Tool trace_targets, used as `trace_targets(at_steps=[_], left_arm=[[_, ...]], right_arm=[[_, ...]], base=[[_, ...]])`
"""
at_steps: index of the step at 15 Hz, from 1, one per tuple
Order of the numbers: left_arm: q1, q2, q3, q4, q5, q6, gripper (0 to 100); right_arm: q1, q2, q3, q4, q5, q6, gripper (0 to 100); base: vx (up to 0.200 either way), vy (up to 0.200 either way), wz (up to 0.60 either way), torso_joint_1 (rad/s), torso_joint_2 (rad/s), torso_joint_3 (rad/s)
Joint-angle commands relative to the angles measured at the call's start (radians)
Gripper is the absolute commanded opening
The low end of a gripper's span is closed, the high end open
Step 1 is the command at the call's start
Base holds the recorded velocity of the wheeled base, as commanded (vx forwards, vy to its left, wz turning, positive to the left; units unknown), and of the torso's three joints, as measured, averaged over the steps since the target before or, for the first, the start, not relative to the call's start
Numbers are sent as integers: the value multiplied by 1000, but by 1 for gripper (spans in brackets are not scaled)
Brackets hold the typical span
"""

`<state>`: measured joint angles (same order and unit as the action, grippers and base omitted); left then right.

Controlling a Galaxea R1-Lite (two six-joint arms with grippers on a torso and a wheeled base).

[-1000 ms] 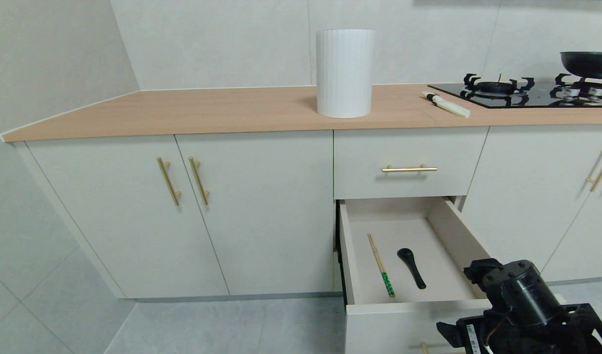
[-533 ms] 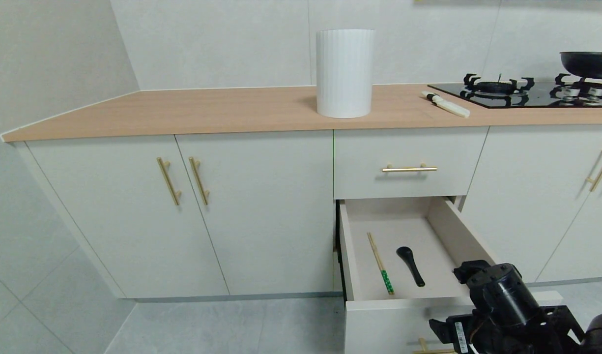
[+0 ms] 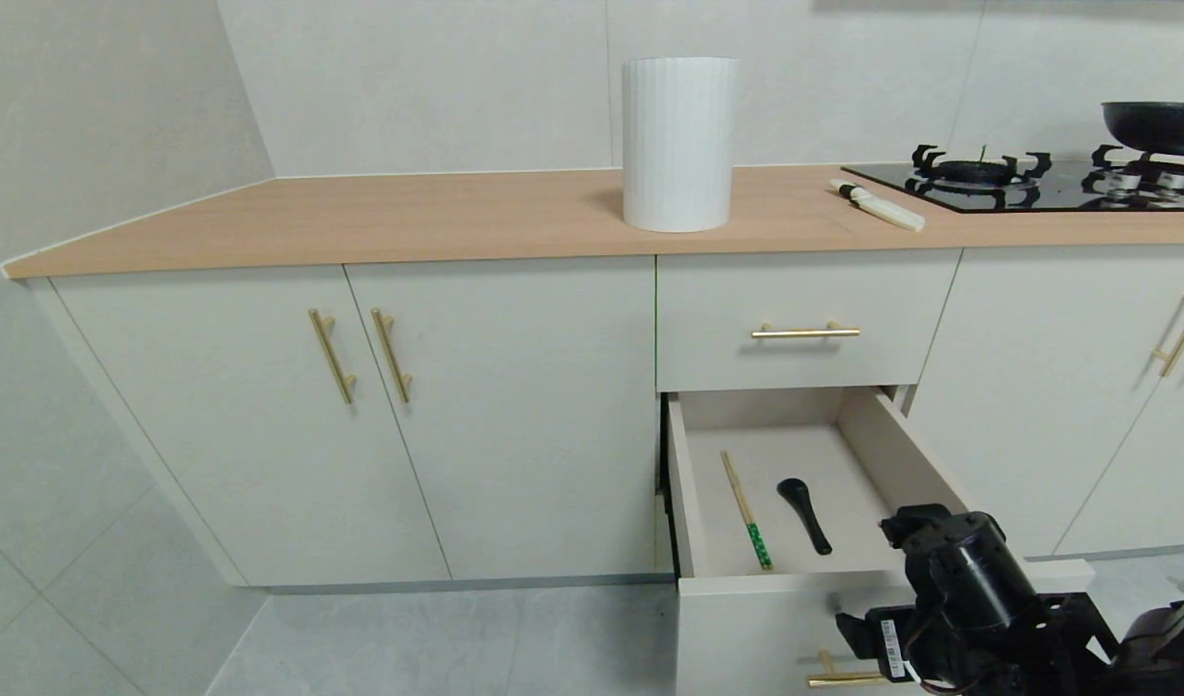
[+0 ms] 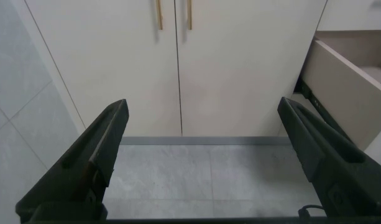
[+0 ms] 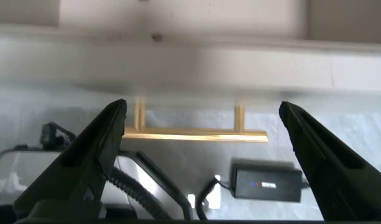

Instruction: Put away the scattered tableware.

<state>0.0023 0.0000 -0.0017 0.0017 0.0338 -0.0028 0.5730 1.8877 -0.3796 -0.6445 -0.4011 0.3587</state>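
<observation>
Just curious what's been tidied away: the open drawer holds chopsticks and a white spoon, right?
Not quite: the spoon is black, not white. The head view shows it lying beside the chopsticks in the open drawer.

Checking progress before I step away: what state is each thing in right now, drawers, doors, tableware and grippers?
Lower drawer: open.
Upper drawer: shut.
Cupboard doors: shut.
Chopsticks: lying in the lower drawer.
Spoon: lying beside them.
Knife: out on the counter.
Left gripper: open, empty.
Right gripper: open, empty.
</observation>
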Motion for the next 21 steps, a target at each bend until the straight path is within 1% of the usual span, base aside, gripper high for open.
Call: trace_targets(at_steps=[1, 3, 10, 14, 16, 18, 19, 21], left_arm=[[1, 2, 0, 0, 0, 0, 100], [1, 2, 0, 0, 0, 0, 100], [1, 2, 0, 0, 0, 0, 100], [1, 2, 0, 0, 0, 0, 100], [-1, 2, 0, 0, 0, 0, 100], [1, 2, 0, 0, 0, 0, 100], [-1, 2, 0, 0, 0, 0, 100], [1, 2, 0, 0, 0, 0, 100]], right_arm=[[-13, 7, -38, -3, 2, -7, 100], [-25, 25, -68, -3, 5, -11, 100], [-110, 119, -206, -3, 19, -80, 100], [-177, 185, -303, -3, 62, -119, 100], [-191, 206, -346, -3, 73, -124, 100], [-236, 254, -427, -3, 128, -181, 100], [-243, 263, -444, -3, 133, -185, 100], [-262, 307, -518, -1, 142, -188, 100]], base=[[0, 0, 0, 0, 0, 0], [0, 0, 0, 0, 0, 0], [0, 0, 0, 0, 0, 0], [0, 0, 0, 0, 0, 0], [0, 0, 0, 0, 0, 0], [0, 0, 0, 0, 0, 0], [0, 0, 0, 0, 0, 0], [0, 0, 0, 0, 0, 0]])
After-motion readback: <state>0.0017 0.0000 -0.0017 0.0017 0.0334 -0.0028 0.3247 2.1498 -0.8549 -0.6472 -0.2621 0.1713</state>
